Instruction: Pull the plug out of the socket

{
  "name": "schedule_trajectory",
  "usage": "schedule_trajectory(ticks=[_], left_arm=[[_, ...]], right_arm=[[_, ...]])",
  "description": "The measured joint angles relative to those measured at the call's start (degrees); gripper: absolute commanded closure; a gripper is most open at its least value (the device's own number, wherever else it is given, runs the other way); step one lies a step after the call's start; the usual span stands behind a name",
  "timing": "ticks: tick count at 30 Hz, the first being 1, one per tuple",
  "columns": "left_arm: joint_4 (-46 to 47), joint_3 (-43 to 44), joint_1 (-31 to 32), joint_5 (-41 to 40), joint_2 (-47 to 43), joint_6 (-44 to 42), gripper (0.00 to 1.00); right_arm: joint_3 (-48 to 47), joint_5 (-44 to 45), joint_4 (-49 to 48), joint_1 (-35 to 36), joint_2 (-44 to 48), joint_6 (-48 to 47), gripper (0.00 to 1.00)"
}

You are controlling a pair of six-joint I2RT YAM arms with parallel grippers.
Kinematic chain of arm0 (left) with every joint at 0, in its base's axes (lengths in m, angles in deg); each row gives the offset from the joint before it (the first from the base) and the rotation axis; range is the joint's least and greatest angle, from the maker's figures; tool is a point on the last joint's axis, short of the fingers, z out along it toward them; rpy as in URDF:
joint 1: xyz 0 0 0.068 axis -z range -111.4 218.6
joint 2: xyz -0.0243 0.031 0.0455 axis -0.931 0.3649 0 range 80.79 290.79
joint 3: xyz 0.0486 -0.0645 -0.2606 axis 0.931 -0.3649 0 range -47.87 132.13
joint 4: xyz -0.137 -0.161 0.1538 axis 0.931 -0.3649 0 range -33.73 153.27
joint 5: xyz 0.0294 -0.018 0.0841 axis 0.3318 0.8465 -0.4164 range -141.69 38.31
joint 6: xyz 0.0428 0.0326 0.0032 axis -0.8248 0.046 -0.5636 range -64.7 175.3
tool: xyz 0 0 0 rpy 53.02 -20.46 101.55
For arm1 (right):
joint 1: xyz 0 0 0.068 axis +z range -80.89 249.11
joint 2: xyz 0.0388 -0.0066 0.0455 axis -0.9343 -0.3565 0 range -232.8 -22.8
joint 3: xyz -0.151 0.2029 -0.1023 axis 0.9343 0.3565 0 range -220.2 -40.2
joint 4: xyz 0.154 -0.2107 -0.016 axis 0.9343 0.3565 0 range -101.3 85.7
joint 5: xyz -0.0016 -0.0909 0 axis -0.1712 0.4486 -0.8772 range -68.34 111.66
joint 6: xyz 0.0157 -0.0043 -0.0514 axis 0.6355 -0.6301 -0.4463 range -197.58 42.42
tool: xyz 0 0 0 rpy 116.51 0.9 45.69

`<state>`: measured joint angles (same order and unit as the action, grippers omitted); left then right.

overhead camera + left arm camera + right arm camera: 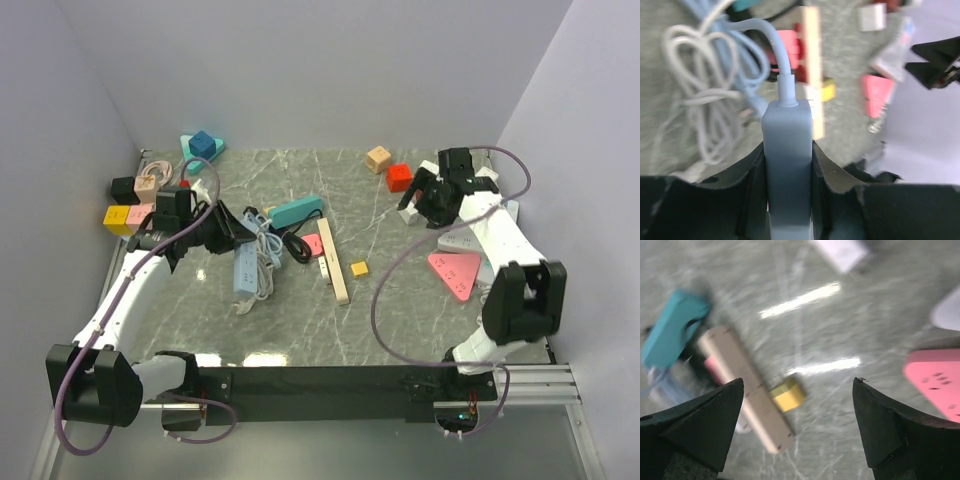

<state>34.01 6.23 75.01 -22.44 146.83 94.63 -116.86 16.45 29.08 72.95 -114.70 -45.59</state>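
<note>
Left gripper [787, 150] clamps the blue power strip [787, 125] toward the left edge of the bench [400, 330].
Right gripper [797, 385] hangs near the far right corner, fingers wide apart.

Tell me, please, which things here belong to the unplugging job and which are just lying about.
Job: blue power strip, its blue cord, left gripper clamped on the strip.
Lying about: teal strip, wooden bar, yellow cube, pink triangle, red cube, tan cube.
</note>
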Motion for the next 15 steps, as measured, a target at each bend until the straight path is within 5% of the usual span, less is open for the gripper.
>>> schedule_trajectory(ticks=[5, 15], left_arm=[[9.9, 0.2, -0.1, 10.5, 0.1, 8.8, 0.99], [27.1, 5.7, 1.8, 23.0, 3.3, 26.4, 0.99]], right_arm=[[2.1, -6.7, -1.5, 4.1, 8.3, -1.9, 0.05], [2.1, -21.3, -2.7, 13.2, 9.1, -7.6, 0.04]])
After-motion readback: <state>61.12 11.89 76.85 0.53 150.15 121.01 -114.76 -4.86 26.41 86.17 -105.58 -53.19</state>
